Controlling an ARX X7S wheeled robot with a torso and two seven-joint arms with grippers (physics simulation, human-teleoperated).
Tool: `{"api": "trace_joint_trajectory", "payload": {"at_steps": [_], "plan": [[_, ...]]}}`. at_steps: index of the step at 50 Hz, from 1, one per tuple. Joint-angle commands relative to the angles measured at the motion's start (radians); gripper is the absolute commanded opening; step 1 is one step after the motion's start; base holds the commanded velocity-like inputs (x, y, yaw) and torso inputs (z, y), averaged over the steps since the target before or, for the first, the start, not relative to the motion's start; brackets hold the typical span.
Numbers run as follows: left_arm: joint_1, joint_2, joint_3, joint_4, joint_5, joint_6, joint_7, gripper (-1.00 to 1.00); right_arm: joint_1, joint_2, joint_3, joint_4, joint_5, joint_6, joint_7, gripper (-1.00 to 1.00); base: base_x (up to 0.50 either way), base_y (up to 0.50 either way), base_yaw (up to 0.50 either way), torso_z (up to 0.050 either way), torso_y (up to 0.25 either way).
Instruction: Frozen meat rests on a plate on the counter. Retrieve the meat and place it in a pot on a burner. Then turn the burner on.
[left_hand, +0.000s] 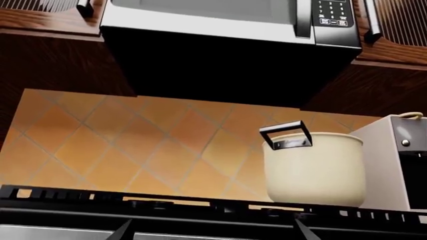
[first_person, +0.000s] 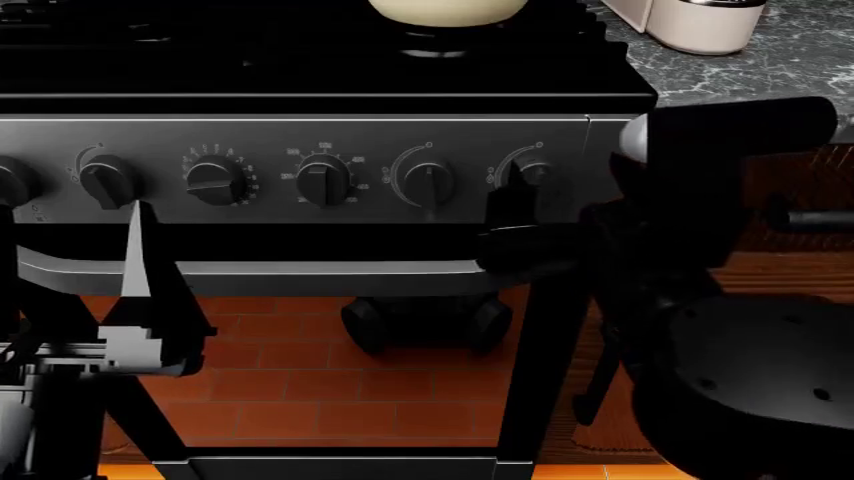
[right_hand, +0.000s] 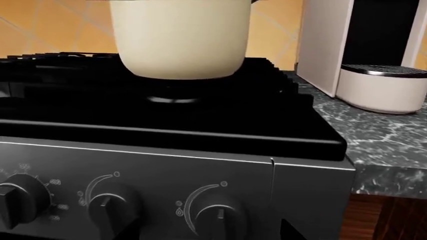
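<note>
Now at the knobs: pot (right_hand: 179, 37) sits on the front-right burner (right_hand: 172, 97); meat unseen. Right gripper (first_person: 514, 235) near the rightmost knob (first_person: 531, 172), jaw state unclear. Grip squarely, turn slowly.

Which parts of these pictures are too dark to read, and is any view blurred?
Head view: the cooktop is nearly pure black and the right arm a dark mass. Left wrist view: deep shadow under the microwave. Right wrist view: evenly lit pot. None blurred.

You face an orange diagonal-tile wall (left_hand: 133, 145), a steel microwave (left_hand: 213, 20) between wood cabinets (left_hand: 47, 20), terracotta floor (first_person: 334, 390) below.
</note>
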Motion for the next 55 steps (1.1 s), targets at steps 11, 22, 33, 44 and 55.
{"api": "trace_joint_trajectory", "payload": {"at_steps": [11,22,33,44,55], "plan": [[0.007,0.010,-0.004,-0.021,-0.009,0.015,0.015,1.00,-0.030,-0.012,-0.050,0.023,-0.162,-0.019,-0.087,1.00,0.00,0.00,0.00,0.000,0.000],[0.009,0.016,-0.004,-0.028,-0.017,0.017,0.023,1.00,-0.055,-0.023,-0.079,0.044,-0.225,-0.042,-0.128,1.00,0.00,0.00,0.00,0.000,0.000],[0.014,0.012,-0.009,-0.024,-0.016,0.024,0.027,1.00,-0.074,-0.030,-0.104,0.077,-0.284,-0.069,-0.172,1.00,0.00,0.00,0.00,0.000,0.000],[0.016,0.016,-0.011,-0.031,-0.021,0.027,0.033,1.00,-0.072,-0.035,-0.129,0.099,-0.330,-0.087,-0.210,1.00,0.00,0.00,0.00,0.000,0.000],[0.015,0.024,-0.011,-0.041,-0.028,0.027,0.043,1.00,-0.068,-0.040,-0.157,0.137,-0.384,-0.107,-0.246,1.00,0.00,0.00,0.00,0.000,0.000]]}}
